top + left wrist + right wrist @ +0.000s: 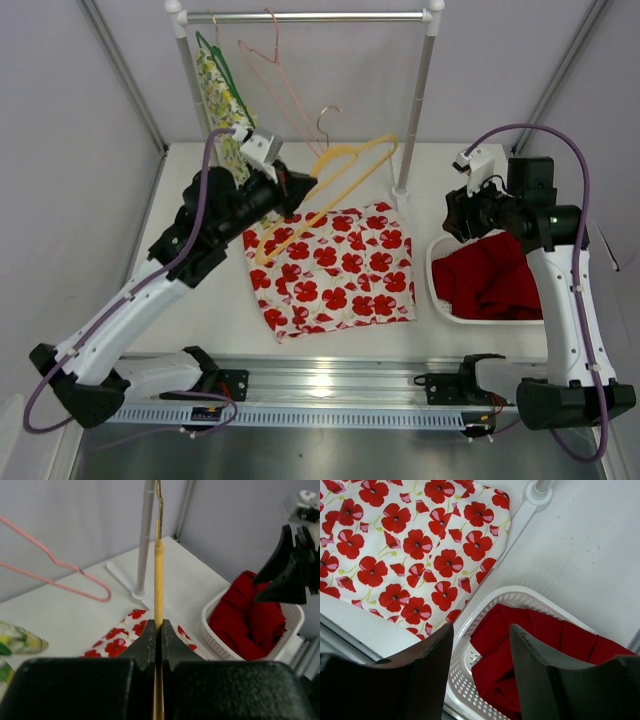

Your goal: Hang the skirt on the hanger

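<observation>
The skirt (335, 270), white with red poppies, lies flat on the table between the arms. It also shows in the right wrist view (405, 545). My left gripper (305, 186) is shut on a yellow hanger (352, 149) and holds it tilted over the skirt's far left corner. In the left wrist view the jaws (159, 626) pinch the yellow hanger (159, 575), whose metal hook points away. My right gripper (456, 214) is open and empty, above the left rim of a white basket (470, 622), its jaws (481, 630) wide apart.
The white basket (436, 290) holds red cloth (495, 280) at the right. A clothes rack (402, 190) stands at the back, with a pink hanger (285, 80) and a green hanger carrying a floral garment (220, 95). Walls close in on both sides.
</observation>
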